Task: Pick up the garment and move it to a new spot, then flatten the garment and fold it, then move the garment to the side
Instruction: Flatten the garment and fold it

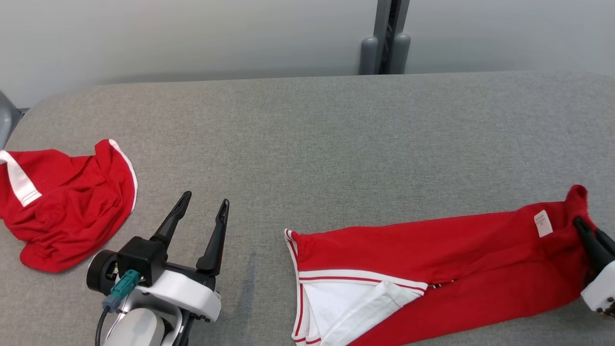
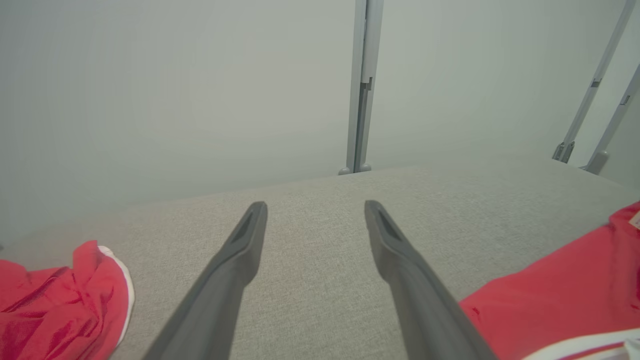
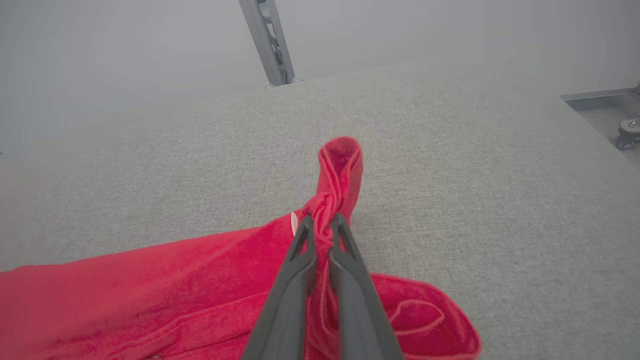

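The garment (image 1: 432, 259) is red with white trim and lies stretched out across the near right of the grey padded table (image 1: 336, 144), a white inner panel showing at its left end. My right gripper (image 1: 588, 233) is shut on the bunched right end by a small white label. In the right wrist view the gripper (image 3: 322, 221) pinches a twisted tuft of the garment (image 3: 150, 290) that sticks up past the fingertips. My left gripper (image 1: 204, 198) stands open over bare table, left of the garment and apart from it. In the left wrist view the gripper (image 2: 315, 206) holds nothing, with the garment (image 2: 550, 295) at the lower right.
A second red garment (image 1: 62, 206) lies crumpled at the table's left, also seen as a red heap (image 2: 55, 310) in the left wrist view. A grey post (image 1: 384, 38) stands behind the far edge. Past the table's right edge are a metal frame and a caster (image 3: 627, 135).
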You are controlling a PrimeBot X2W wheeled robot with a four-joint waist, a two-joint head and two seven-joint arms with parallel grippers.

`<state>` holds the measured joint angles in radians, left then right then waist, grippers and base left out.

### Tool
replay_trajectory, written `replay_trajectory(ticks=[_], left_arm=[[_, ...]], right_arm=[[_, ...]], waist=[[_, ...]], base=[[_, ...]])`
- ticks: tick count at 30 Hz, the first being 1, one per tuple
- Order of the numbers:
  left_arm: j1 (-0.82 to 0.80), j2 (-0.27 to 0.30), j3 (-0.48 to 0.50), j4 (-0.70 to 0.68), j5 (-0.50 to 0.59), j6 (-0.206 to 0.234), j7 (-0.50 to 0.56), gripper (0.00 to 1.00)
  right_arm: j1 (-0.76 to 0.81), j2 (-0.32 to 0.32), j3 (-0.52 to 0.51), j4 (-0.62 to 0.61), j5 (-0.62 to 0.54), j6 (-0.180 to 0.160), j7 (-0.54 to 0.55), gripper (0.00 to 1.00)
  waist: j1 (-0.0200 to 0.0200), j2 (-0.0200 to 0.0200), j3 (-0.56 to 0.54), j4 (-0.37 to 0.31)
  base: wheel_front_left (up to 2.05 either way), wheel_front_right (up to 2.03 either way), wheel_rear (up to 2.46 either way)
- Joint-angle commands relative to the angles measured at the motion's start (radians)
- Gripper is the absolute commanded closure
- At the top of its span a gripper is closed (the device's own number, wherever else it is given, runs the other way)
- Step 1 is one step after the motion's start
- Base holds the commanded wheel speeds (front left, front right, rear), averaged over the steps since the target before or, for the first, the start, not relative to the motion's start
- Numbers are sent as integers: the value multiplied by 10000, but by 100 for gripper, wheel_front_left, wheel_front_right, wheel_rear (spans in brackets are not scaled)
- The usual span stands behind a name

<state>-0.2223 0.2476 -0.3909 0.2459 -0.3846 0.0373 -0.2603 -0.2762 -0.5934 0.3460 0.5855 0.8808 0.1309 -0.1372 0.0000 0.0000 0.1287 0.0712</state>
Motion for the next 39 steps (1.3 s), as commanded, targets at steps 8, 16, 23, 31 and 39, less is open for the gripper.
replay_trajectory(ticks=[8,16,23,31,39], left_arm=[[319,-122,365,12,122,-122,-61,0],[491,-235,620,-6,205,-222,-61,0],[521,-226,1092,-100,216,-265,-61,0],[460,-283,1530,-166,254,-373,-59,0],[307,-472,1666,-77,379,-548,-60,0]], right_arm=[[769,250,-32,-2850,485,-4,1937,100],[1522,1803,-1199,-4582,630,-4,3504,100],[2336,4342,-2048,-6103,837,-2,5172,100],[3103,5420,-1619,-7070,2349,-2,5810,100],[2710,5403,-210,-6378,3298,0,4431,100]], waist=[[0,0,-529,-591],[0,0,-584,-624],[0,0,-525,-469],[0,0,-426,-218],[0,0,-235,139]], base=[[0,0,0],[0,0,0],[0,0,0],[0,0,0],[0,0,0]])
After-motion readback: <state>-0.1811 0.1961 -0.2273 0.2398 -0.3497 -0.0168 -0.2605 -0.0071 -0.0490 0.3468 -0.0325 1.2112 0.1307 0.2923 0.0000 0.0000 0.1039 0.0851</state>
